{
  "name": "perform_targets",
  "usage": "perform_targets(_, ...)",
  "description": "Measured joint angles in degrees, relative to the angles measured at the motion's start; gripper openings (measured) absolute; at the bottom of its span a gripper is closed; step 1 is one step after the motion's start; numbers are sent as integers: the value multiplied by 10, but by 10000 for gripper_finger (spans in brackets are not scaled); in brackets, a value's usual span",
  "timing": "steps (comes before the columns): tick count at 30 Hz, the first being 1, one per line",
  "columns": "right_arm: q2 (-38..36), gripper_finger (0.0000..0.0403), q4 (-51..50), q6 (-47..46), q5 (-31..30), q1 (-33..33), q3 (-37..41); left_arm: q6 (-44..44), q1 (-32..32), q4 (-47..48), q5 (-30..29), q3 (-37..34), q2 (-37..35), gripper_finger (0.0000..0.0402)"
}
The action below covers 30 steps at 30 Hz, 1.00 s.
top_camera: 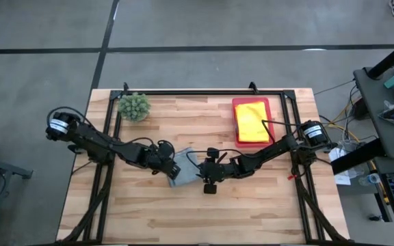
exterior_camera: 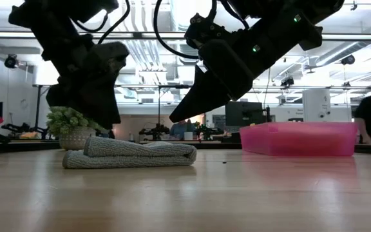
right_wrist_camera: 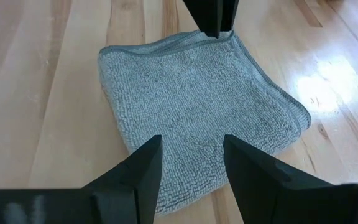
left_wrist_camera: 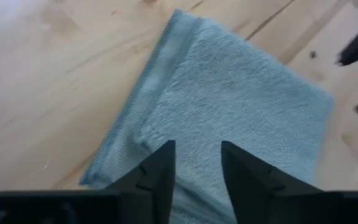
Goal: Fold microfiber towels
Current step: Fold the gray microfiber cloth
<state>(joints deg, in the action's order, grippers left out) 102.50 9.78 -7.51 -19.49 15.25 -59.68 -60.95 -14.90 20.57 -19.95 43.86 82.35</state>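
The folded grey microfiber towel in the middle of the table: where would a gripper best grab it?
Probably at a layered edge of the folded grey microfiber towel, coming down from above. It lies flat on the wooden table, so only a rim, like the rounded fold, offers something for two fingers to pinch.

Grey towel (right_wrist_camera: pixel 197 106), looped nubby weave, lies on pale blond wood-grain tabletop (top_camera: pixel 183 212). Yellow towel (top_camera: pixel 250 120) in pink tray (exterior_camera: pixel 298 138). Spiky green plant (top_camera: pixel 134 106). Both tools dark: left tool (left_wrist_camera: pixel 196 163), right tool (right_wrist_camera: pixel 192 155).
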Motion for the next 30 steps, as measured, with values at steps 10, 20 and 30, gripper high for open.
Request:
perform_targets(10,0,162,0,0,0,0,0,-21,15,1,-18,-25,1,129)
perform_targets(20,0,162,0,0,0,0,0,-18,14,0,-34,-19,1,129)
perform_targets(30,0,162,0,0,0,0,0,-32,14,31,-2,-21,0,129)
